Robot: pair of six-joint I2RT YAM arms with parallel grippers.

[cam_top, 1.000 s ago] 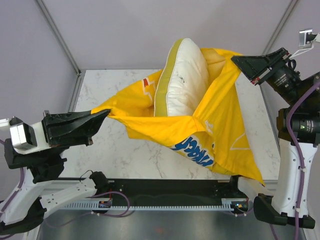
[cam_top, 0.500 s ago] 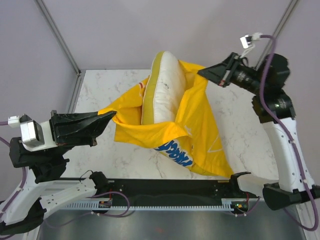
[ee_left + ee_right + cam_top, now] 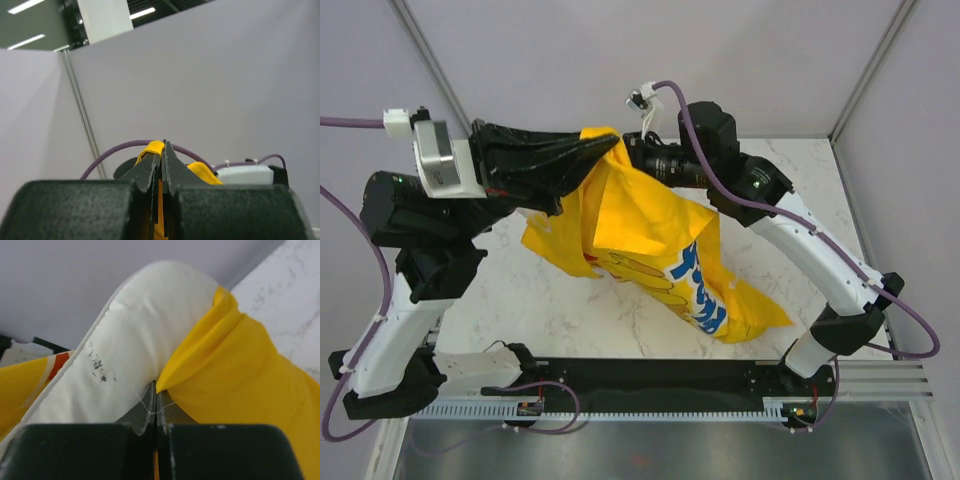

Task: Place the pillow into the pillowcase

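Note:
The yellow pillowcase point(image 3: 650, 220) hangs in the air over the table, its blue lettering facing up and its lower corner hanging over the marble. My left gripper point(image 3: 608, 148) and right gripper point(image 3: 632, 150) meet at its top edge, close together. In the left wrist view the left gripper point(image 3: 162, 146) is shut on a fold of pillowcase point(image 3: 154, 148). The right gripper point(image 3: 155, 386) is shut on the pillowcase point(image 3: 240, 385) edge, with the white pillow point(image 3: 135, 345) bulging out of the opening just past its tips. From above, the pillow is hidden by the case.
The white marble table point(image 3: 800, 200) is walled by grey panels at the back and sides, with metal posts at the corners. A black rail point(image 3: 660, 380) and both arm bases line the near edge. Purple cables loop off both raised arms.
The left gripper rose and the right gripper sank as they swung together over the back middle of the table, holding the pillowcase by its opening. The pillow left the top view.

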